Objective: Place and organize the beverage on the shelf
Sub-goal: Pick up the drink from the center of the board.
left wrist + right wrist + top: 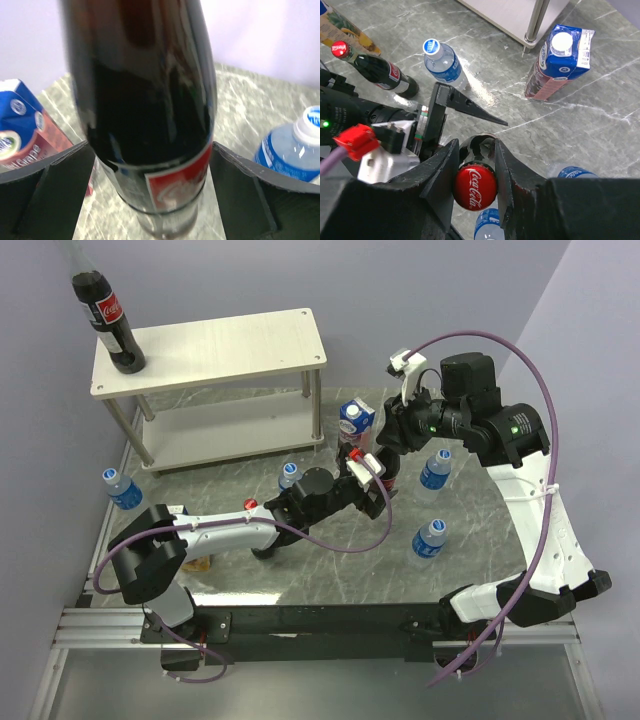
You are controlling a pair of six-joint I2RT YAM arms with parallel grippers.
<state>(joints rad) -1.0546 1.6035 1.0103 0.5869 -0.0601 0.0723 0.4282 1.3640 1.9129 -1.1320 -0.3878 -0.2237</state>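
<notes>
Red-capped held cola bottle (475,187): its neck is clamped between my right fingers (476,162), gripping from above. My left fingers (150,200) stand fully apart, one on each side of this bottle's dark body, not closed on it.

Status:
- Done: one shelved cola bottle (117,325) stands on the top board of the shelf (230,345), well beyond both sets of fingers.
- Left on the worktop (480,540): a third cola bottle (375,72) and the yellow carton (342,27) left of my right fingers, the purple carton (560,60) just beyond them, and four water bottles (436,468) scattered around.

Judgement: early stage. One item is placed, one is in hand, and seven wait.
</notes>
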